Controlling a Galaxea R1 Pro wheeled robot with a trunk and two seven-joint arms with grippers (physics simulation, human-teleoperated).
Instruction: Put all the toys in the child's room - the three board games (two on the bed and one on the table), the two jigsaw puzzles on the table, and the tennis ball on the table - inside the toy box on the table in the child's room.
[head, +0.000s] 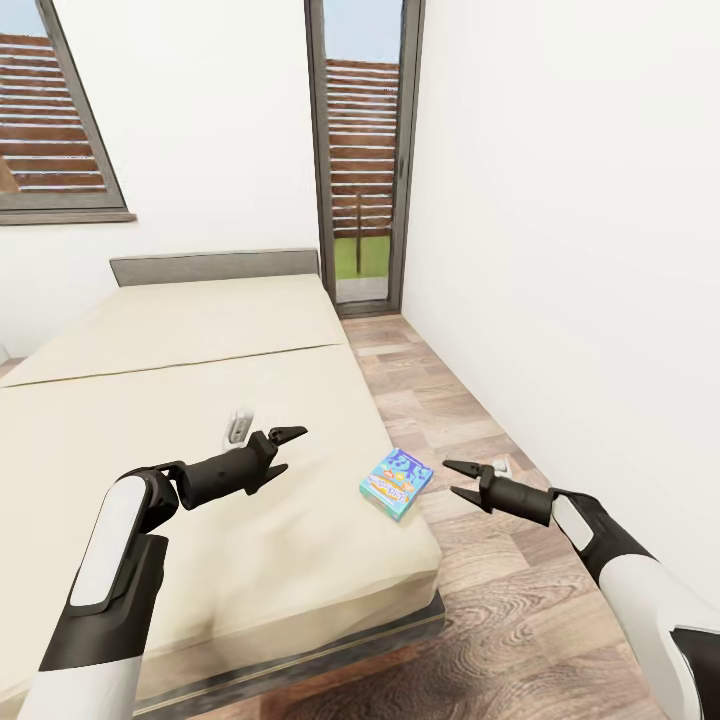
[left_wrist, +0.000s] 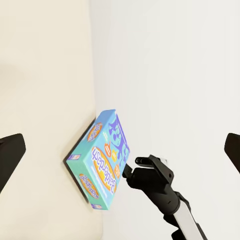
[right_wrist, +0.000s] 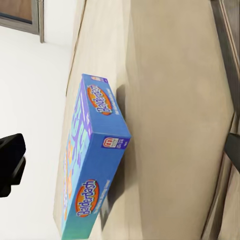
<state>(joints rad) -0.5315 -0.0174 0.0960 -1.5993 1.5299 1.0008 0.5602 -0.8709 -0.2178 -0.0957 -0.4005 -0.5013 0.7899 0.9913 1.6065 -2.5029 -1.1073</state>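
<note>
A blue board game box (head: 397, 483) lies flat on the beige bed (head: 180, 400), close to its right edge. My left gripper (head: 290, 450) hovers open over the mattress, to the left of the box. Out past the bed's edge, above the floor and just right of the box, my right gripper (head: 450, 477) is open too, pointing at it. The left wrist view has the box (left_wrist: 102, 160) between wide-spread fingers (left_wrist: 10, 157), with my right arm's black wrist (left_wrist: 160, 187) beside it. In the right wrist view the box (right_wrist: 90, 165) is near, two fingers (right_wrist: 11, 160) showing at the picture's borders.
The small white thing by my left gripper is part of its wrist. A strip of wooden floor (head: 450, 400) runs between the bed and the white wall (head: 580, 250). A glass door (head: 360, 150) stands beyond the grey headboard (head: 215, 265).
</note>
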